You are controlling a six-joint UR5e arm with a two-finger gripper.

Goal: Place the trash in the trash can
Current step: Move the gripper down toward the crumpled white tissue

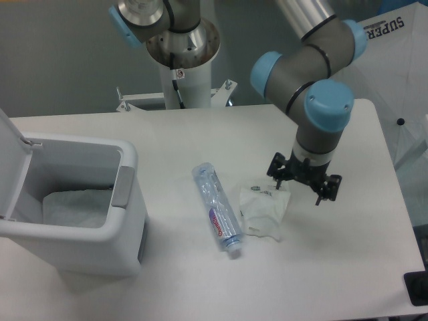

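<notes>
A clear plastic water bottle [218, 207] with a red-and-blue label lies on the table, white cap toward the front. Just right of it lies a small whitish plastic bag [263, 210]. My gripper [301, 190] hangs open above the table at the bag's upper right corner, with nothing between its fingers. The white trash can [130, 207] stands at the left with its lid [12, 164] swung up and a white liner inside.
The arm's white base column [182, 73] rises at the back centre of the table. A white sheet with dark lettering [401, 87] hangs beyond the right edge. A dark object [417, 287] sits at the bottom right corner.
</notes>
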